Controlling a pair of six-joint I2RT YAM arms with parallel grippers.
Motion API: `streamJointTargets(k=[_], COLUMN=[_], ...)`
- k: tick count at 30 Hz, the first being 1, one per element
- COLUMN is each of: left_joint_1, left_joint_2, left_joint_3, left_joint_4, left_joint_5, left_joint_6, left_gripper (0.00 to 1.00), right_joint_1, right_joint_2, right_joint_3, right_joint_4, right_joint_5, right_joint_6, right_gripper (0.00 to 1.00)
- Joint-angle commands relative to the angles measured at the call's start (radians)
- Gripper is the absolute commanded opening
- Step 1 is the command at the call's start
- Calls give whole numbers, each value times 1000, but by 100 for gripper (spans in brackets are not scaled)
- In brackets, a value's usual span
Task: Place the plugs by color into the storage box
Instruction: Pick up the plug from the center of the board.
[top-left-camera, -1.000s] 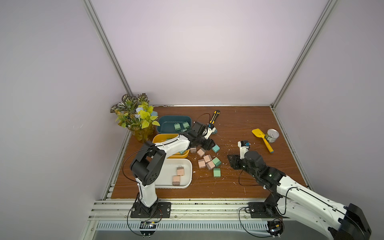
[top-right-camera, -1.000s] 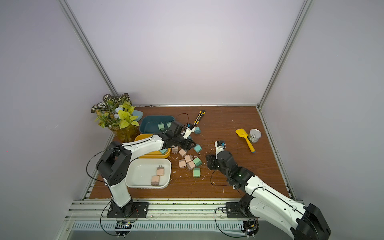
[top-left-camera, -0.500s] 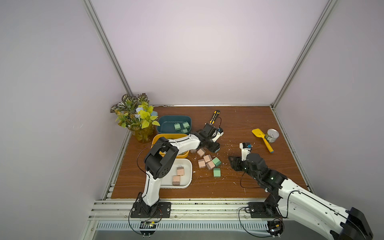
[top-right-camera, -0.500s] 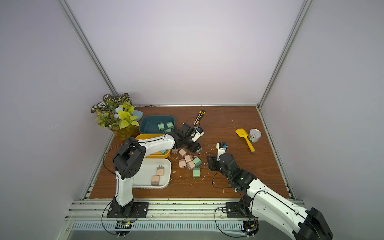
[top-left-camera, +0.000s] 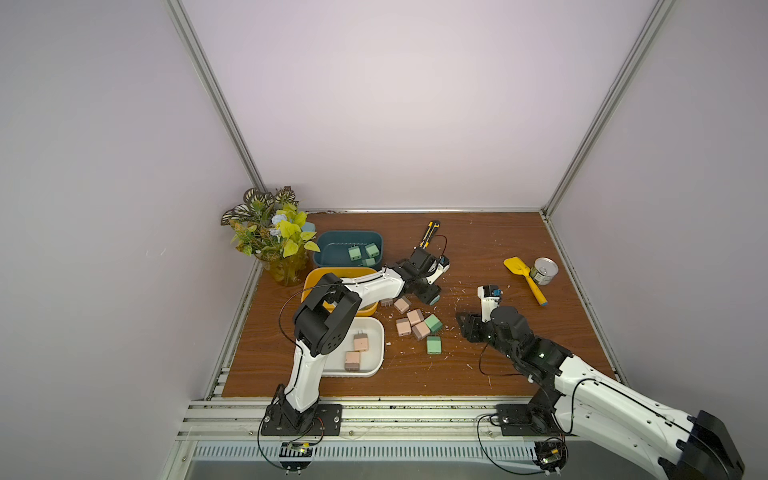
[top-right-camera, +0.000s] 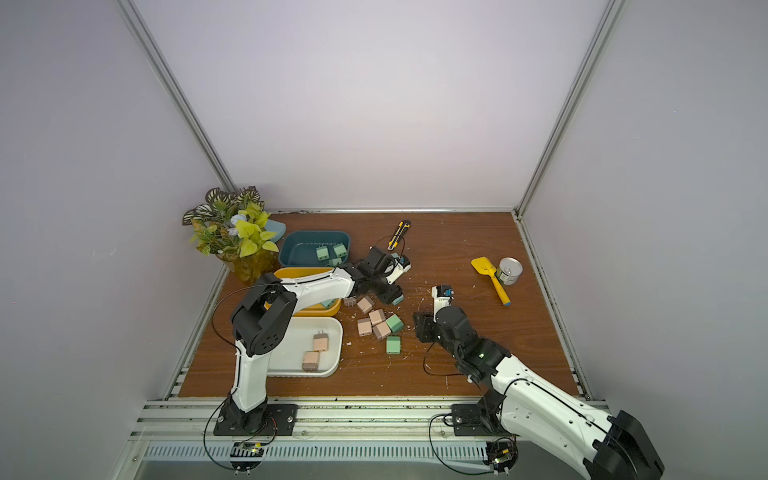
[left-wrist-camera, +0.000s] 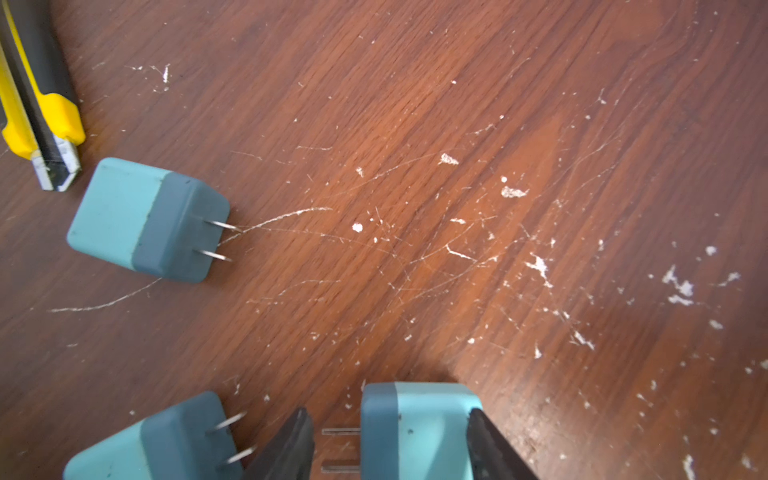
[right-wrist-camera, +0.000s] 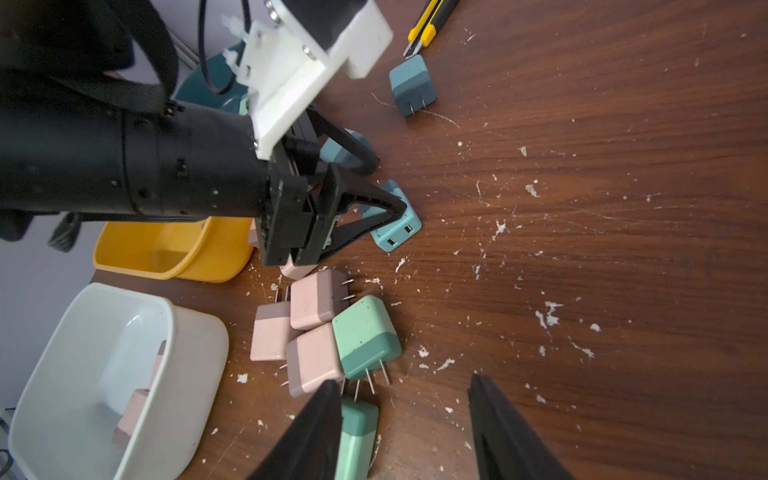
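- Tabletop (top-left-camera: 478, 370): dark brown wood grain, heavily scratched, strewn with white flecks (left-wrist-camera: 540, 266). It floors a booth with pale lilac walls (top-left-camera: 395, 104) and aluminium corner posts (top-left-camera: 219, 104).
- Far left corner: potted plant (top-left-camera: 274, 232). From it toward the near edge run a teal bin (top-left-camera: 330, 243), a yellow bin (top-left-camera: 318, 273) partly under the left arm, and a white bin (top-left-camera: 374, 347).
- Right side, well apart from the plugs: yellow scoop (top-left-camera: 523, 275) just beside a tin can (top-left-camera: 545, 271). A utility knife (top-left-camera: 430, 232) lies near the back, about centre.
- Sorted so far: mint green plugs (top-left-camera: 354, 252) in the teal bin, two pink plugs (top-left-camera: 360, 343) in the white bin.
- Loose cluster (top-left-camera: 413, 322) on bare wood beside the yellow and white bins: pink ones with a mint one among them, touching.
- Left gripper (left-wrist-camera: 386, 411): down at the table past the cluster, fingers spread around a teal-blue plug (left-wrist-camera: 419, 432) lying on its side. One finger touches its flat back end and the other stands just off the prong tips, so it is not yet pinched.
- Two more teal-blue ones are near: one (left-wrist-camera: 166, 444) just beside the gripper, one (left-wrist-camera: 145, 220) by the knife's tip.
- Right gripper (right-wrist-camera: 403, 378): fingers spread, mostly bare wood between them. A lone mint green plug (right-wrist-camera: 357, 436) shows just inside one finger; whether they touch, I cannot tell.
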Motion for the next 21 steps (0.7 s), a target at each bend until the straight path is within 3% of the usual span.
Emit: streamJointTargets(k=[1, 9, 21], left_joint_1=[-9, -9, -16], left_joint_2=[30, 32, 33], left_joint_3=[17, 23, 36], left_joint_4=[-29, -34, -75], left_joint_5=[13, 14, 15], left_joint_6=[11, 10, -10], left_gripper=[59, 55, 62], right_joint_1=[0, -1, 0], right_joint_2=[6, -19, -46], right_joint_3=[48, 62, 65], right_joint_4=[23, 20, 7], right_joint_5=[-12, -5, -11], right_joint_6=[-6, 3, 20], right_gripper=[55, 54, 54])
